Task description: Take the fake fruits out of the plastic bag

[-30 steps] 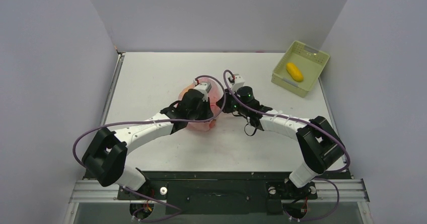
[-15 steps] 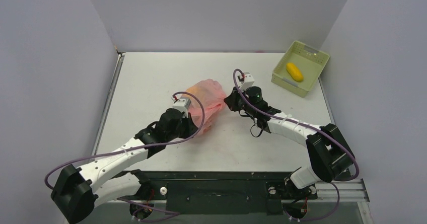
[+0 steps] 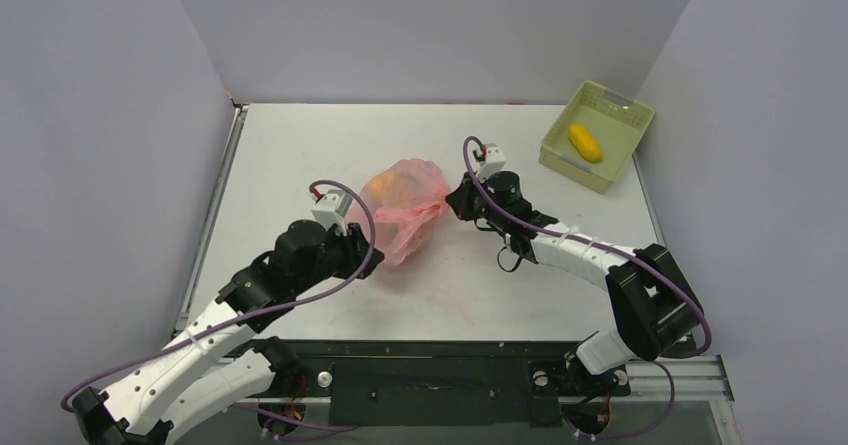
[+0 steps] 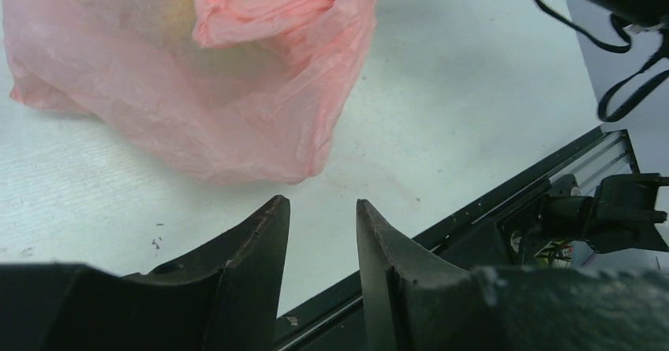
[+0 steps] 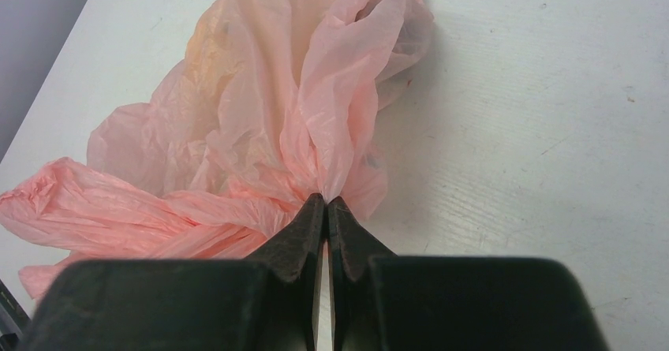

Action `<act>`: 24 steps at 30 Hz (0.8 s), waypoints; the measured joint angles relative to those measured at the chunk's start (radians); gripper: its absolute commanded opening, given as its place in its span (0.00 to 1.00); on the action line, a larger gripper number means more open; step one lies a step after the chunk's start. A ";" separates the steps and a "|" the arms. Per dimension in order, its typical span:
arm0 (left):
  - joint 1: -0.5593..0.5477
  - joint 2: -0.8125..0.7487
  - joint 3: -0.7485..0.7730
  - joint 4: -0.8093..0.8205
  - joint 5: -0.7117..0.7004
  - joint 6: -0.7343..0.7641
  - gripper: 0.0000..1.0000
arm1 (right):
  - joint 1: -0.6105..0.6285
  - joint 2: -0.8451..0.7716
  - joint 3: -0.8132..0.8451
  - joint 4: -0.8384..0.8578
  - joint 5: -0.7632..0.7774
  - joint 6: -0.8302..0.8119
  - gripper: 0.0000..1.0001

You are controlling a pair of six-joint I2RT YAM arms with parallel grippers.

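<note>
The pink plastic bag (image 3: 405,205) lies crumpled mid-table, bulging, with a yellowish tint showing through its film (image 5: 207,31); what is inside stays hidden. My right gripper (image 3: 450,206) is at the bag's right side, jaws shut on a gathered fold of the film (image 5: 326,199). My left gripper (image 3: 366,256) sits just off the bag's near-left corner, open with only bare table between its fingers (image 4: 319,203); the bag (image 4: 197,75) lies just beyond its tips. One yellow-orange oval fake fruit (image 3: 585,143) rests in the basket.
A pale green slotted basket (image 3: 566,161) stands at the far right corner by the right wall. Grey walls close in the table on three sides. The black rail of the near edge (image 4: 489,201) runs close to my left gripper.
My left arm has pulled back toward the near left, off the bag, and its jaws have opened. The right gripper stays pinched on the bag, which now lies more exposed.
</note>
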 measured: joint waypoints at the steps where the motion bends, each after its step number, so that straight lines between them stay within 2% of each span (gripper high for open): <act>1: 0.000 0.024 0.035 -0.011 0.005 0.011 0.35 | 0.000 0.002 0.000 0.000 -0.002 0.000 0.00; 3: 0.000 0.084 0.113 -0.024 0.016 0.035 0.34 | 0.000 0.004 0.000 0.001 -0.005 0.000 0.00; 10: -0.005 0.442 0.443 -0.073 0.006 0.155 0.33 | 0.000 0.004 0.000 0.003 -0.024 0.004 0.00; 17: -0.091 0.721 0.677 -0.154 -0.171 0.312 0.35 | -0.003 0.004 0.000 0.008 -0.036 0.008 0.00; 24: -0.211 0.881 0.776 -0.183 -0.331 0.456 0.36 | -0.032 0.004 -0.002 0.039 -0.071 0.039 0.00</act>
